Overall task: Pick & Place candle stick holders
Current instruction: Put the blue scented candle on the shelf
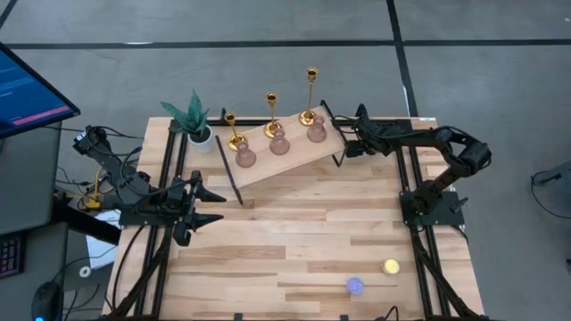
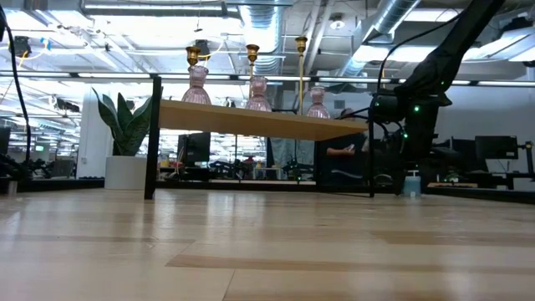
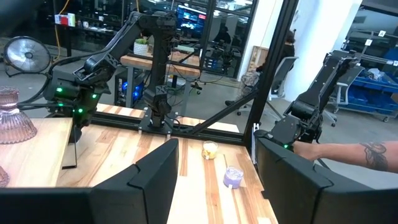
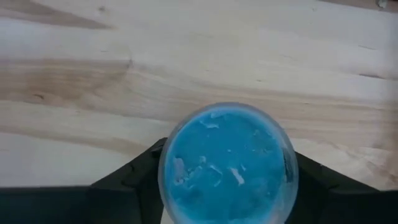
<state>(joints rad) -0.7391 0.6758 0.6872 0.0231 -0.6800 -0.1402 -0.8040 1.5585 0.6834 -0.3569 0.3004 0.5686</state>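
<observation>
1. Right gripper [image 1: 366, 145]: positioned at the right end of the raised wooden shelf [image 1: 285, 165], just beside the nearest pink holder. In the right wrist view a blue round object [image 4: 227, 165] sits in its mouth above a pale wood surface. I cannot tell whether it is pinching that object or only framing it.
2. Left gripper [image 1: 217, 204]: waiting over the left side of the desk [image 1: 294, 241], spread, with nothing held.
3. Candle stick holders: all on the shelf. The three gold candlesticks [image 1: 272, 114] stand upright along the far edge, rising in height toward the right. The three pink holders [image 1: 279, 143] stand in a row just in front of them.
</observation>
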